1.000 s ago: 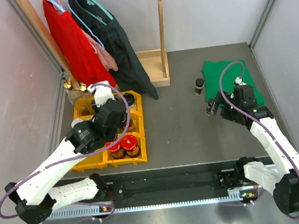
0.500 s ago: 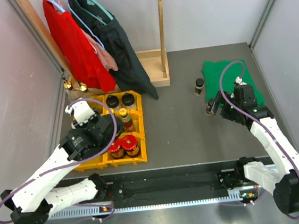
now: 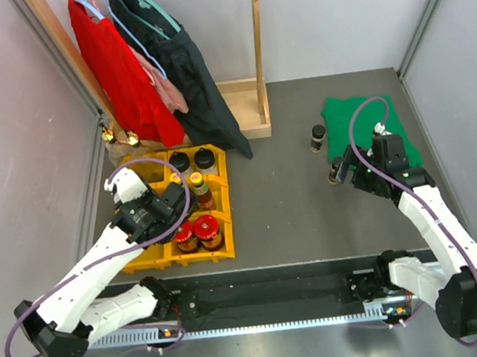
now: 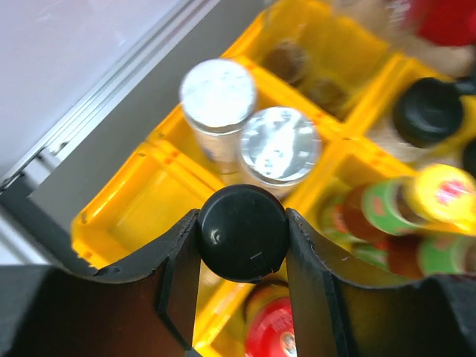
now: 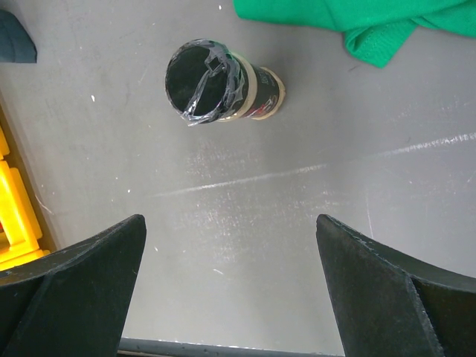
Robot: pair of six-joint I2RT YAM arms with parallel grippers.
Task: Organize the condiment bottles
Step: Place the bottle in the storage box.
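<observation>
My left gripper is shut on a black-capped jar and holds it above the yellow tray. Under it stand two silver-lidded canisters, a red-lidded jar, a yellow-capped sauce bottle and another black-capped jar. From above, the left gripper hangs over the tray's left half. My right gripper is open above bare table, and a black-capped bottle stands just beyond its fingers. Two small dark bottles stand by the right gripper.
A green cloth lies on the table at the back right, behind the right gripper. Red and dark garments hang from a wooden rack whose base stands behind the tray. Grey walls close in both sides.
The left arm has swung from the tray's back right to its left side and nearer me, still holding the black-capped jar. The right arm has not moved.
</observation>
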